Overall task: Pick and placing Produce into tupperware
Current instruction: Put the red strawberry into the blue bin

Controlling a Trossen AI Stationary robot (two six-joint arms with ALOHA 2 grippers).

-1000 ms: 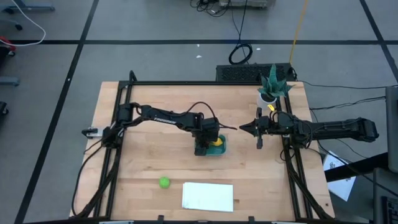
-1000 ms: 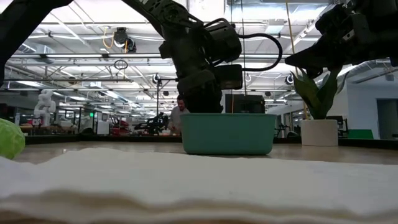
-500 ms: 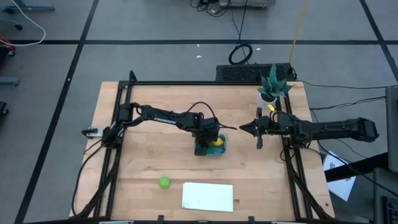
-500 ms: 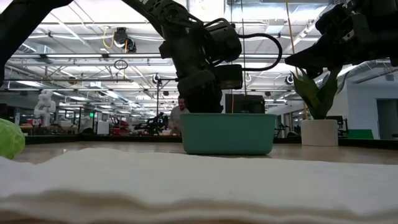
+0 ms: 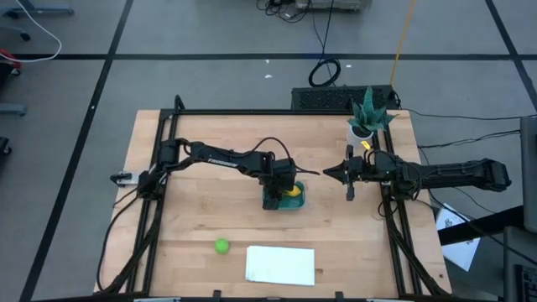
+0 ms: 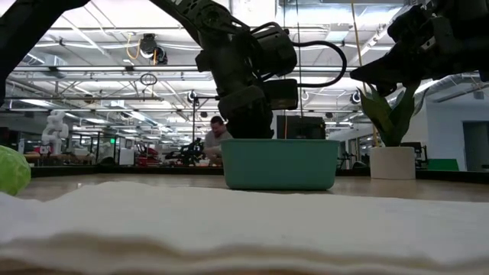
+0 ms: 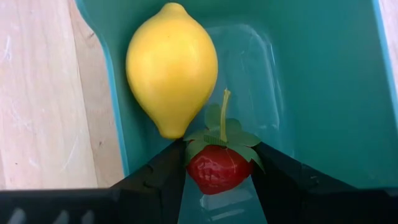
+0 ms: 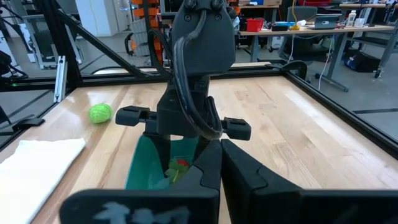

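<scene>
The teal tub (image 5: 299, 202) stands mid-table; it also shows in the low view (image 6: 279, 164). A yellow lemon (image 7: 172, 68) lies inside it against one wall. My left gripper (image 5: 277, 191) reaches down into the tub and is shut on a small red strawberry (image 7: 217, 169) with green leaves and a stem. The green ball (image 5: 221, 246) rests on the table toward the near edge, left of a white sheet. My right gripper (image 5: 350, 180) is shut and empty, right of the tub and above the table. My left gripper pinches the strawberry's red body (image 7: 198, 171) between its two fingers (image 7: 158, 177), one on each side. The fingers come from above, pointing down into the tub. The leaves and stem (image 7: 222, 112) stick out beyond the fingertips. Whether the strawberry touches the tub's floor, I cannot tell.
A flat white sheet (image 5: 280, 264) lies at the near edge. A potted plant (image 5: 367, 113) stands at the far right corner. A black frame (image 5: 277, 111) runs along the table's edges. A person shows far off in the room behind the tub (image 6: 216, 137).
</scene>
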